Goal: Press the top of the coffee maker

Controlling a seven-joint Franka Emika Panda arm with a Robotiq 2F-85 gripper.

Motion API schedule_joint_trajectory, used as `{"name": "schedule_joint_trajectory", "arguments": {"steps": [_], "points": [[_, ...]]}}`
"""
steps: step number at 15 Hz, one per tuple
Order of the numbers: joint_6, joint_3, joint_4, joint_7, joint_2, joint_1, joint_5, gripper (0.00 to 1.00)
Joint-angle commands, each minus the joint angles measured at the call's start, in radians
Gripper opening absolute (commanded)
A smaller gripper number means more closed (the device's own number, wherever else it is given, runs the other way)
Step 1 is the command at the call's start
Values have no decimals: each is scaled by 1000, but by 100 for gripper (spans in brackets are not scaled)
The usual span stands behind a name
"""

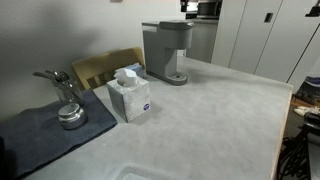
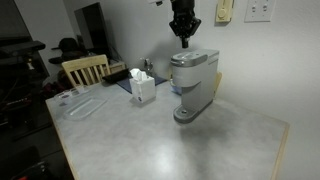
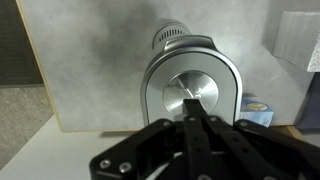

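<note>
Closed fingers (image 3: pixel 192 130) upright above coffee maker (image 3: pixel 170 85)

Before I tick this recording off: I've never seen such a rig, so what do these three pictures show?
It is a single robot arm ending in a two-fingered gripper. Two pictures come from cameras standing in the room; the third looks down from the arm's wrist, fingers in the foreground. The gripper hangs over a grey coffee maker, fingers together, holding nothing; whether it touches the top I cannot tell. On the table also stand a white tissue box and a small metal pot on a dark mat.
</note>
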Motion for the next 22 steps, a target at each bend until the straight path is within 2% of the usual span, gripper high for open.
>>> {"name": "schedule_joint_trajectory", "arguments": {"steps": [1,22], "points": [[46,0,-10,-12,13,-5,-11,0],[33,10,-21,-8,35,-21,64,0]]}}
